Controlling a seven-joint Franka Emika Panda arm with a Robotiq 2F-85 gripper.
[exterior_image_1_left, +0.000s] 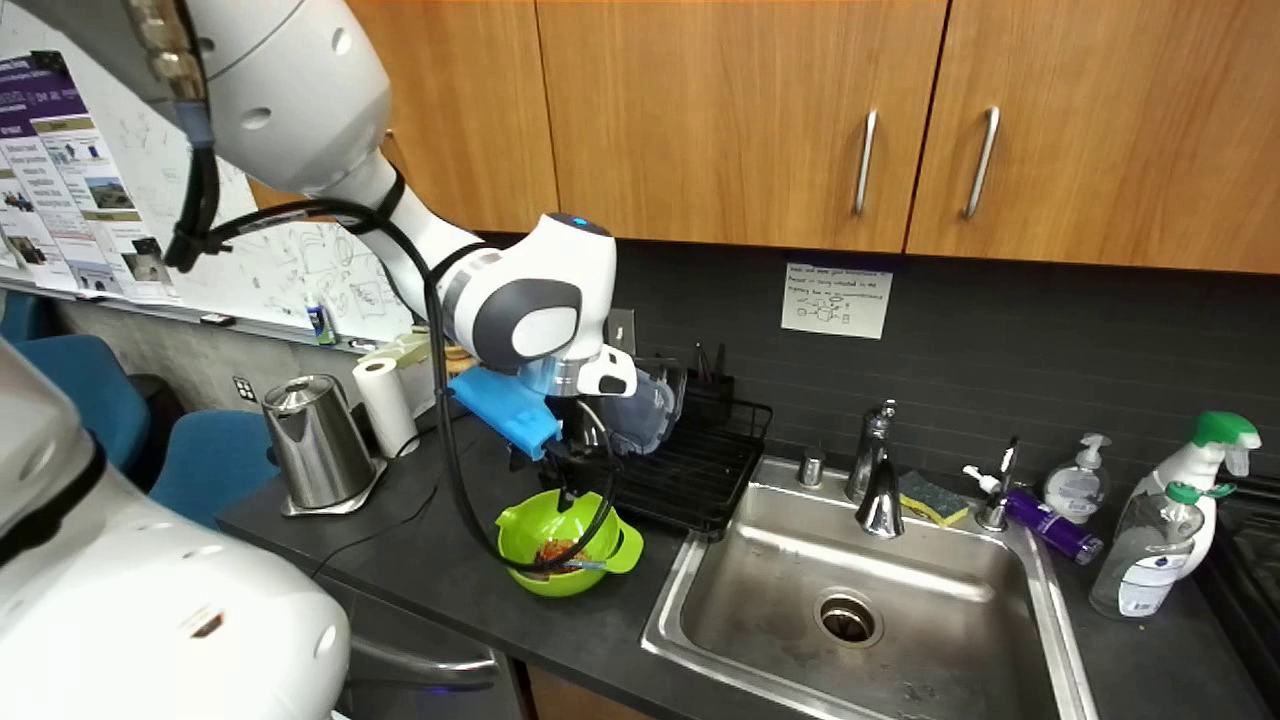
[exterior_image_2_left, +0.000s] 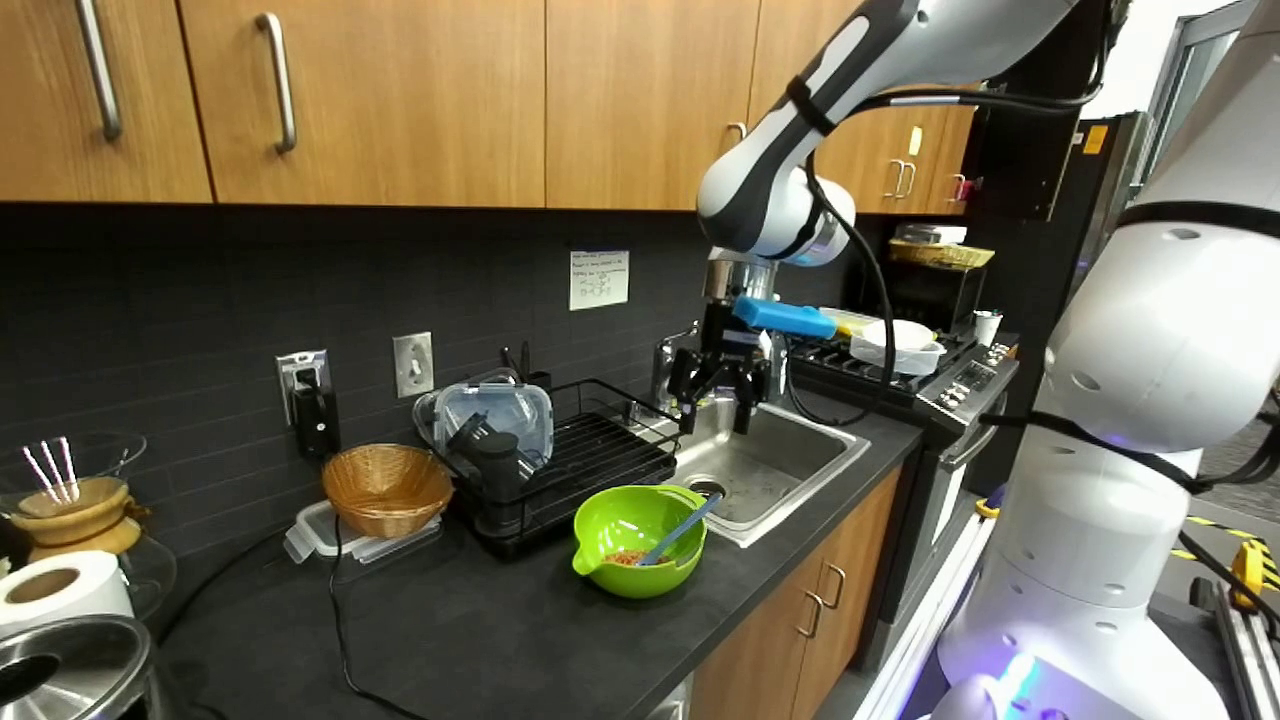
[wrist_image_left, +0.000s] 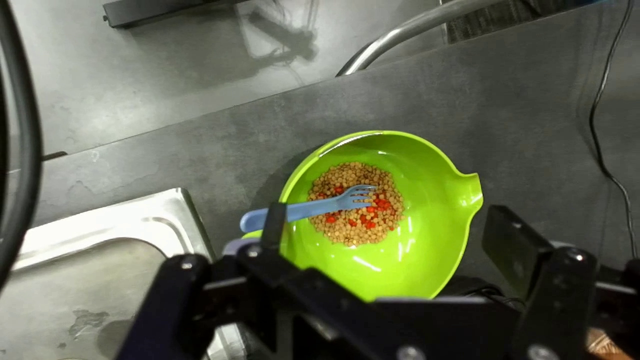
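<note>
Matte dark-grey countertop (wrist_image_left: 530, 120) bears a glossy, spouted lime-green bowl (wrist_image_left: 435, 235); across its tan-and-red grains (wrist_image_left: 350, 234) lies a blue plastic fork (wrist_image_left: 320, 207), partly hidden by the black two-fingered gripper (exterior_image_2_left: 714, 415), spread wide and empty above the bowl.

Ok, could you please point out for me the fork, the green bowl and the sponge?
Fork (wrist_image_left: 320, 206): wrist view, on the handle.
Green bowl (exterior_image_2_left: 642, 581): an exterior view, on the outer wall, below the rim.
Sponge (exterior_image_1_left: 935, 493): an exterior view, on the dark green top.

Glossy, smooth plastic bowl (wrist_image_left: 430, 215)
</note>
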